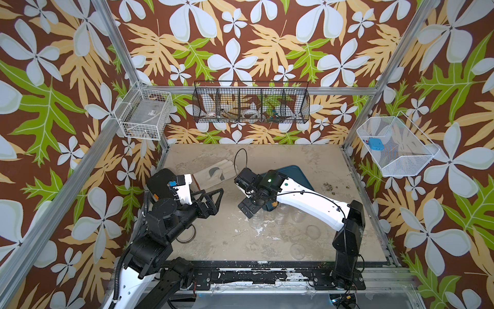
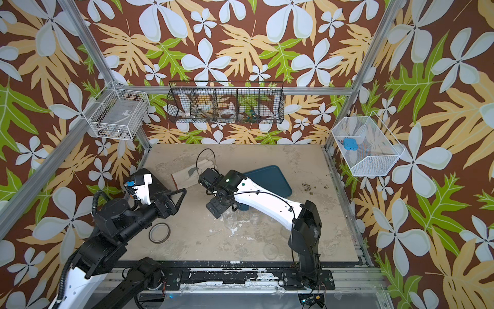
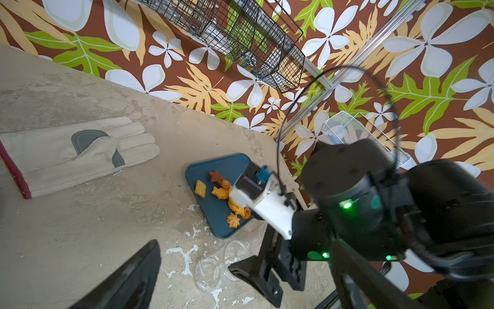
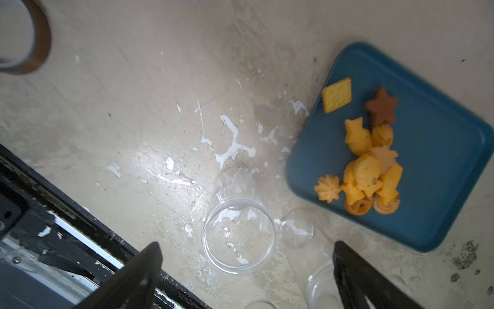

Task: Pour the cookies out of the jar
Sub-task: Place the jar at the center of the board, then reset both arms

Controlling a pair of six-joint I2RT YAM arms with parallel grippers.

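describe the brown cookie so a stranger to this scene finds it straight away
Start at the blue tray on the beige table, where the cookies lie heaped near one corner. At the heap's edge, near the square yellow cracker, sits the brown cookie. It is star-shaped and the only dark brown one; the others are orange or yellow.

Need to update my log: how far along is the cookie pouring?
Done: the cookies lie heaped on the blue tray, and the clear jar on the table looks empty. In hand: nothing; the right pincer is open above the jar, the left pincer open too. Left: apparently nothing but drawing back.
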